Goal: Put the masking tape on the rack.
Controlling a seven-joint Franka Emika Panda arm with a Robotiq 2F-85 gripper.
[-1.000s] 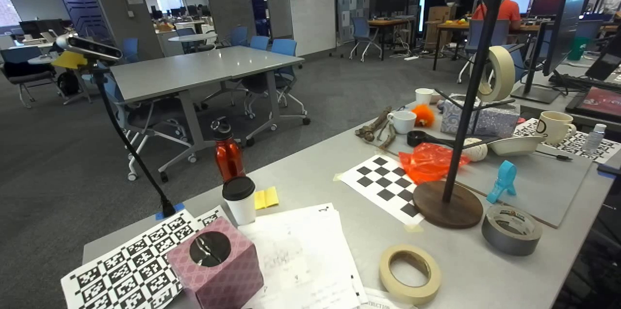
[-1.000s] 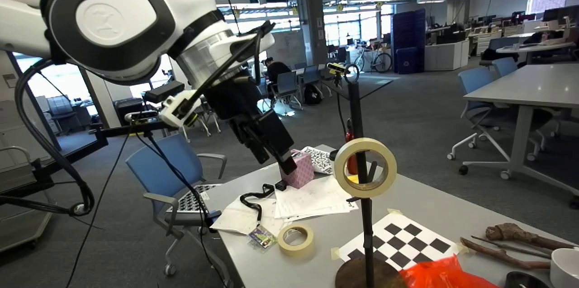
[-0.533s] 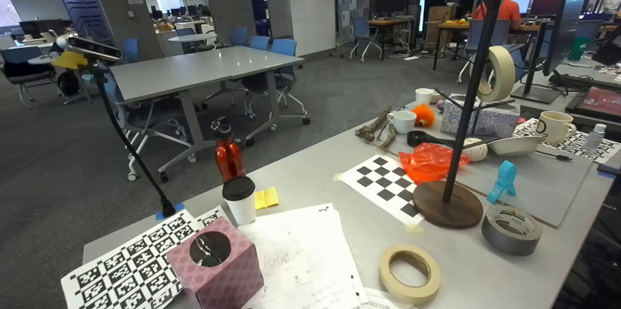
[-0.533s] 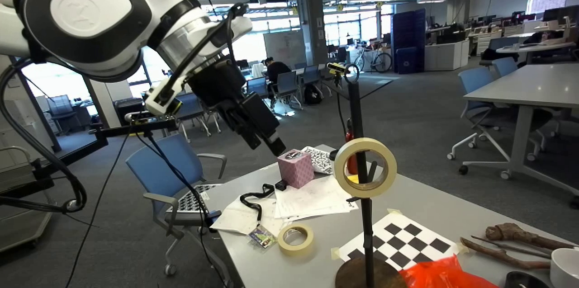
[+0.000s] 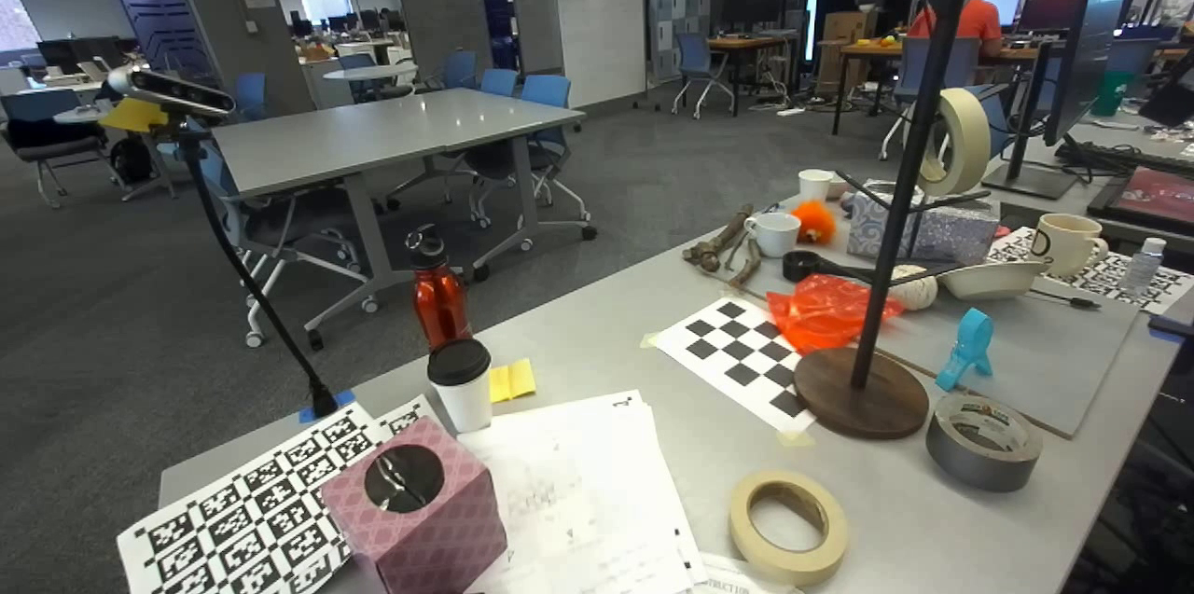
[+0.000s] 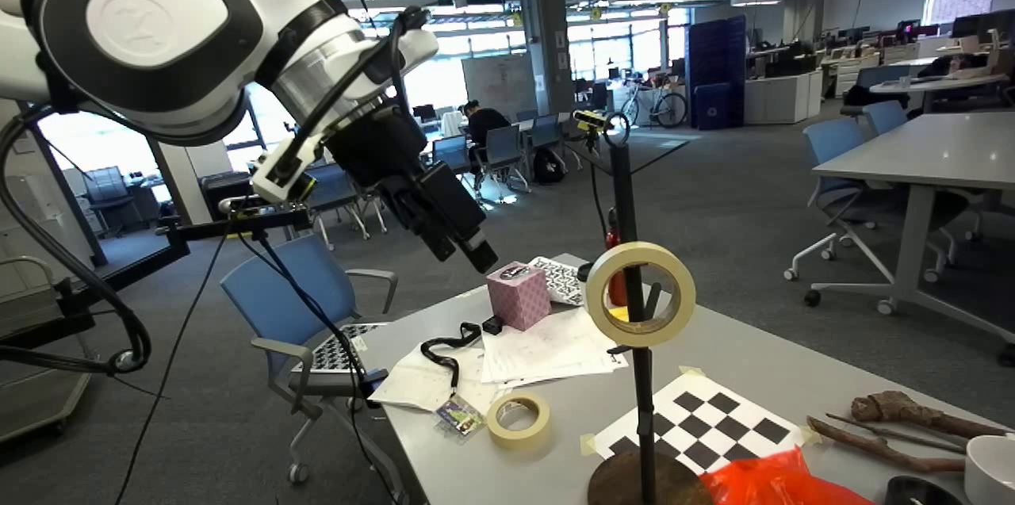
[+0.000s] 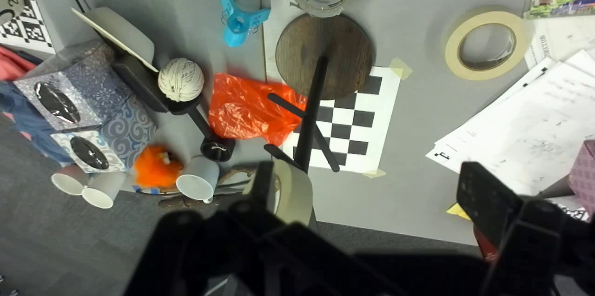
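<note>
The masking tape, a pale cream ring, hangs on the upper part of the rack, clear of the table. It shows in both exterior views [image 5: 973,146] [image 6: 684,292] and in the wrist view [image 7: 300,191]. A dark peg shows inside its hole. The rack, a dark pole with side pegs on a brown disc, stands upright in both exterior views [image 5: 894,230] [image 6: 642,390] and the wrist view [image 7: 312,110]. My gripper [image 6: 461,249] is open and empty, above the table and apart from the rack. In the wrist view its fingers [image 7: 372,189] are wide apart; one covers part of the tape.
A tan roll [image 5: 742,519] and a grey roll [image 5: 984,463] lie on the table near the rack's base. A pink tissue box [image 6: 519,299], papers, a red plastic bag [image 7: 251,110], a blue clip [image 7: 237,24], mugs and sticks [image 6: 896,441] are around.
My arm and open gripper have moved up and away from the rack, with little motion in the last half second. The masking tape stays hanging on the rack.
</note>
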